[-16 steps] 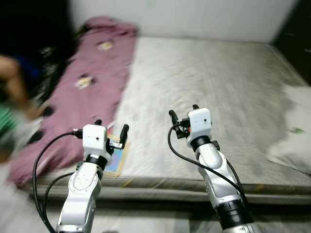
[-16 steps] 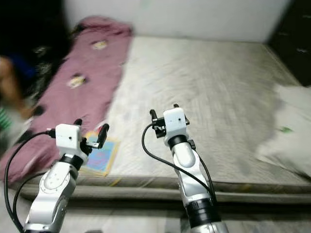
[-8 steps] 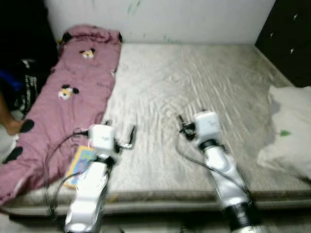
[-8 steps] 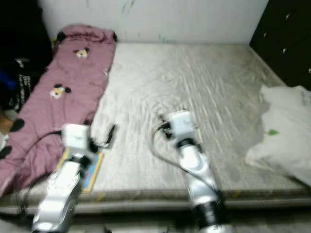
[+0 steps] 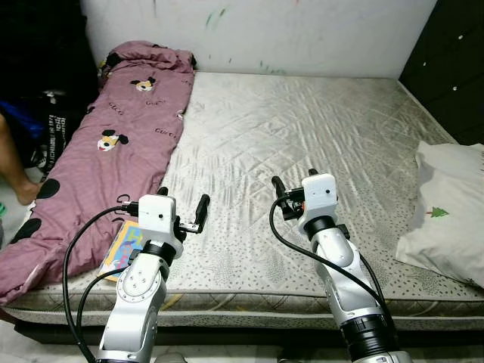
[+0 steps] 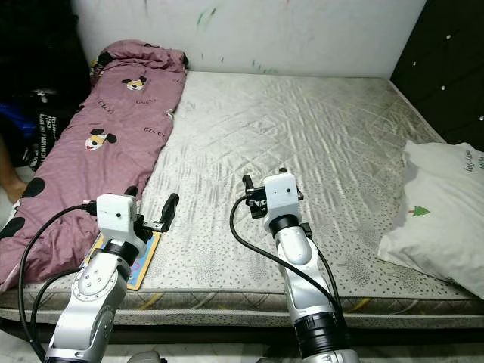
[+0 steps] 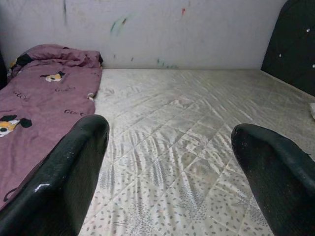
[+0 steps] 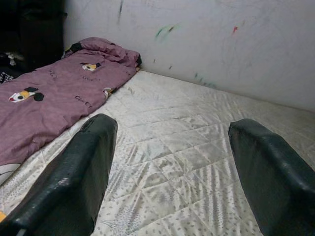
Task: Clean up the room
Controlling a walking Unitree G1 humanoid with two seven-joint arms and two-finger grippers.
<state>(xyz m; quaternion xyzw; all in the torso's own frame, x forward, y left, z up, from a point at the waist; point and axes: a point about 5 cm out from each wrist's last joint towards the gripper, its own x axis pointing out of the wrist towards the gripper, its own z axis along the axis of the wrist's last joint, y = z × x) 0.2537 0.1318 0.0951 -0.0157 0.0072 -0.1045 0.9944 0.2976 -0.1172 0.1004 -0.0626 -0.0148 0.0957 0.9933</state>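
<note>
You are standing at the long side of the bed [image 5: 302, 136], both arms raised over its near edge. The left tool [image 5: 181, 208], at lower left of the head view, has its fingers spread wide and holds nothing; the right tool [image 5: 293, 184], just right of centre, is equally wide and empty.

The clutter you have to deal with sits around them. A colourful book [image 6: 134, 261] lies flat at the lower left of the frame, on the near edge of the mattress, just beside the pink blanket [image 5: 113, 151] and partly under your left arm. The blanket runs up the left side of the bed to a bunched end at upper left. A white pillow [image 5: 446, 212] lies at the right edge, resting on the mattress.

My guess is that the book is the nearest target. It lies thin and flat on soft quilting, so fingers coming down may press it into the mattress or push it off the edge onto the floor (the edge is very close). The left arm's cable [image 5: 76, 249] loops low beside the blanket and could snag the fabric. A person's leg [image 5: 19, 170] shows at the far left, so swing left carefully.
</note>
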